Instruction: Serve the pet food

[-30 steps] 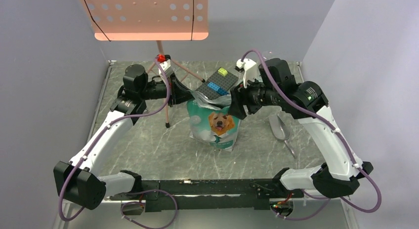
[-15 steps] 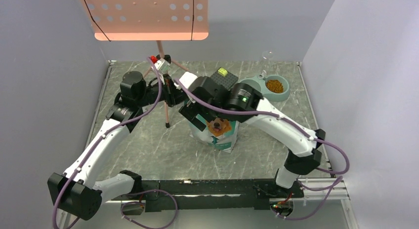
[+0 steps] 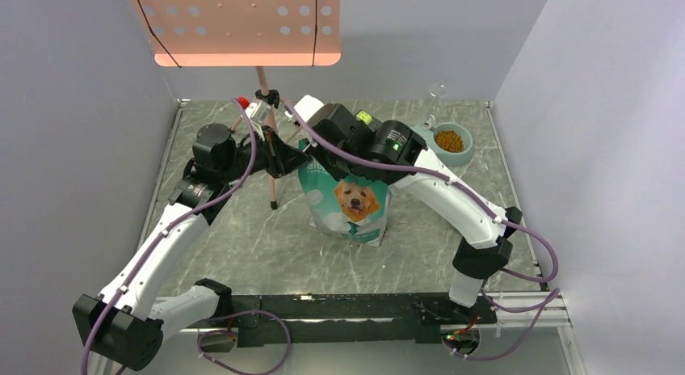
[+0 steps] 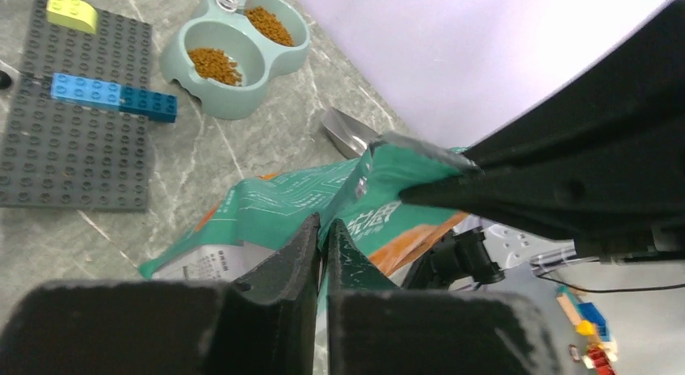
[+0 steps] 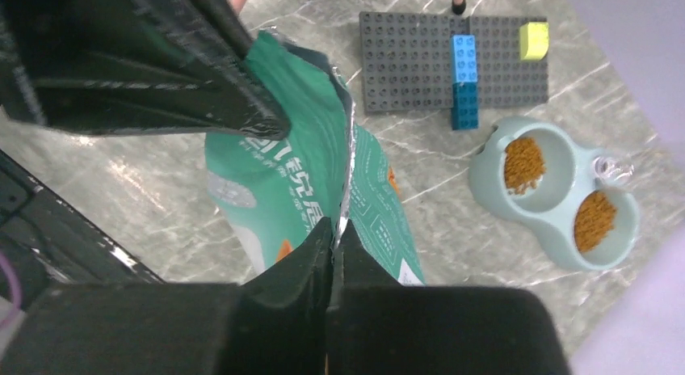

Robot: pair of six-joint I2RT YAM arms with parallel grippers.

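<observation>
The pet food point(image 3: 450, 139) fills both cups of a pale blue double bowl point(image 3: 465, 157) at the back right; the wrist views show it too, the pet food point(image 4: 214, 63) in the bowl point(image 4: 212, 105) and the pet food point(image 5: 523, 162) in the bowl point(image 5: 557, 244). A teal bag point(image 3: 349, 205) printed with a golden dog stands mid-table. My left gripper point(image 4: 323, 227) is shut on the bag's top edge point(image 4: 380, 177) at its left. My right gripper point(image 5: 334, 229) is shut on the bag's foil-lined mouth point(image 5: 311, 149) beside it. Seen from above, the left gripper point(image 3: 292, 160) and the right gripper point(image 3: 321, 155) meet over the bag.
A grey studded baseplate point(image 4: 73, 149) with blue and yellow bricks lies behind the bag. A metal scoop point(image 4: 346, 132) lies right of the bag. A music stand point(image 3: 242, 27) rises at the back, its legs point(image 3: 273, 189) left of the bag. Walls close in both sides.
My right arm has swung from the right across the bag, and its gripper has shut on the bag's mouth. The bowl has come into sight. My left gripper stays on the bag.
</observation>
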